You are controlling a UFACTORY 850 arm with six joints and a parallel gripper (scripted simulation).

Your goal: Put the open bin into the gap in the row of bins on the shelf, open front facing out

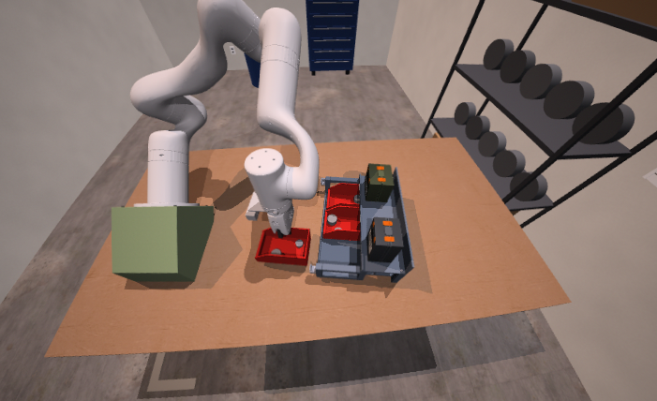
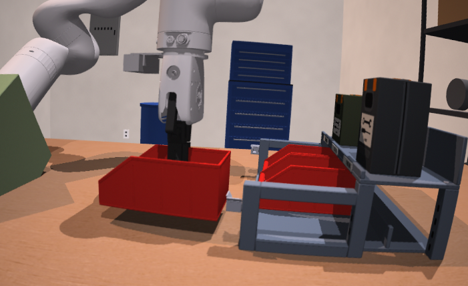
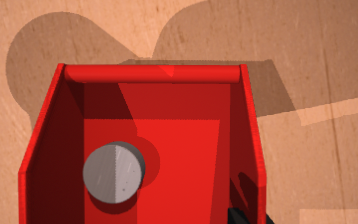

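The open red bin [image 1: 283,245] hangs a little above the table, left of the grey shelf [image 1: 360,224], with its shadow under it in the exterior view [image 2: 164,184]. My gripper [image 2: 178,149] reaches down into it and is shut on one of its thin walls. A grey round part [image 3: 113,172] lies on the bin floor in the wrist view; two parts show in the top view [image 1: 299,243]. Two red bins [image 1: 341,214] sit in the shelf row. The gap [image 2: 299,227] is the nearest slot, under the low board.
Two dark boxes [image 2: 391,125] [image 2: 345,119] stand on the shelf's upper board. A green box [image 1: 156,241] stands at the arm's base, left of the bin. A black rack with dark discs [image 1: 545,109] stands beyond the table's right side.
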